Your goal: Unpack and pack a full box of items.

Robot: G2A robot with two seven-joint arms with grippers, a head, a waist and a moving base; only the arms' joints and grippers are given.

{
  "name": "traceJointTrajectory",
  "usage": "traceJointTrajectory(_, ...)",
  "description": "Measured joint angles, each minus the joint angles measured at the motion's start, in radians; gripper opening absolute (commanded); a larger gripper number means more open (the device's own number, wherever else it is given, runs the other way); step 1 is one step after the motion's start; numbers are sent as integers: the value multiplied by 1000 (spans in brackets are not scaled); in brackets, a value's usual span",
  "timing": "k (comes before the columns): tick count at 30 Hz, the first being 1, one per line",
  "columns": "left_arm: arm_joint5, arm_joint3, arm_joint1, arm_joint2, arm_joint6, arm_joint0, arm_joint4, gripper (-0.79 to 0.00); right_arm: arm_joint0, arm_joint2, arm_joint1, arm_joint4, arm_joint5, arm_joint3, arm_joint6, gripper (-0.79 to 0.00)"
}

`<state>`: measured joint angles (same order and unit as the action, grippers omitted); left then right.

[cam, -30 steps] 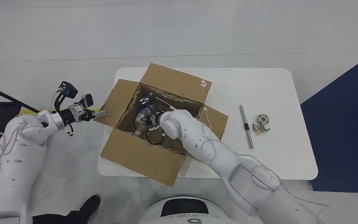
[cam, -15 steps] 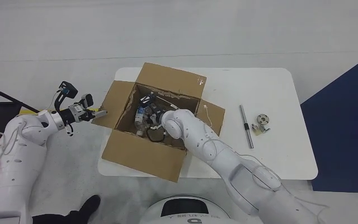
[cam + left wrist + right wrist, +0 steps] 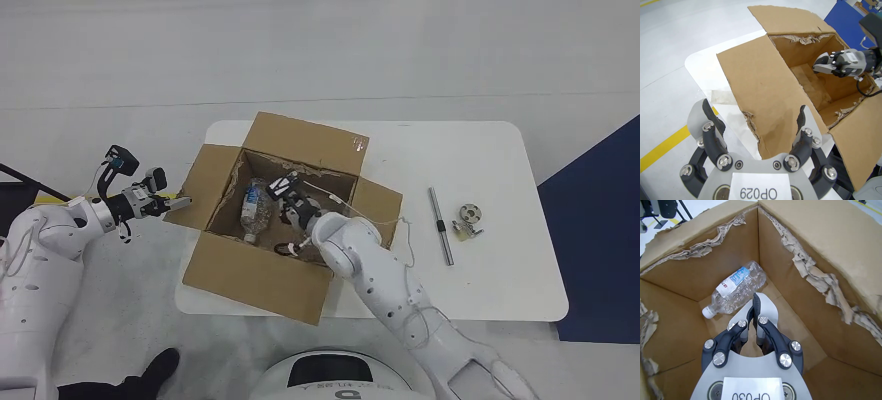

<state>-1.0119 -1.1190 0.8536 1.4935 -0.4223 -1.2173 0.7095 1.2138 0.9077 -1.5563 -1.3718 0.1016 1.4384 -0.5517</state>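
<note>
Since a second ago: the right arm has swung back toward the near side of the box (image 3: pixel 245 275), so the bottle (image 3: pixel 738 287) now lies uncovered. The box itself shifted a little toward the table's left edge early in that second and has stayed put since. The left arm hasn't moved.

Right gripper (image 3: pixel 755 302): inside the box, above the floor, jaws pressed together with nothing between them. The tips are just beside the bottle's side; I can't tell if they touch it. There's a white tag with black print on its base plate.

Bottle: clear plastic with a white cap, lying on its side on the box floor along the left wall. Its label is white with blue and red print.

Box: open, with torn cardboard rims, on the left half of the table (image 3: pixel 480 160). Its near flap hangs over the near edge and its left flap sticks out past the left edge. There's a small pale mark on the far flap that I can't read.

Left gripper (image 3: pixel 753 109): off the table's left edge, jaws spread wide, with the torn outer edge of the left flap sitting between them, not pinched. It carries the same kind of printed tag.

Toward the right edge are a metal rod (image 3: pixel 440 225) and, just beside it, a small metal flange (image 3: pixel 468 218), both well apart from the box.
</note>
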Motion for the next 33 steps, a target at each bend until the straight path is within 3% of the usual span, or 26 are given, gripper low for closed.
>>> traceJointTrajectory(5, 0, 0, 0, 0, 0, 0, 0, 0, -45, -42, -10, 26, 54, -50, -55, -394)
traceJointTrajectory(9, 0, 0, 0, 0, 0, 0, 0, 0, -128, -109, -39, 71, 69, -156, -63, -299)
traceJointTrajectory(13, 0, 0, 0, 0, 0, 0, 0, 0, -202, -165, -71, 122, 72, -259, -46, -268)
traceJointTrajectory(16, 0, 0, 0, 0, 0, 0, 0, 0, -251, -210, -98, 152, 71, -335, -32, -95)
traceJointTrajectory(19, 0, 0, 0, 0, 0, 0, 0, 0, -297, -254, -127, 165, 54, -416, -17, 0)
traceJointTrajectory(28, 0, 0, 0, 0, 0, 0, 0, 0, -390, -366, -208, 173, 52, -594, -10, 0)
traceJointTrajectory(33, 0, 0, 0, 0, 0, 0, 0, 0, -420, -385, -240, 168, 1, -662, -3, -31)
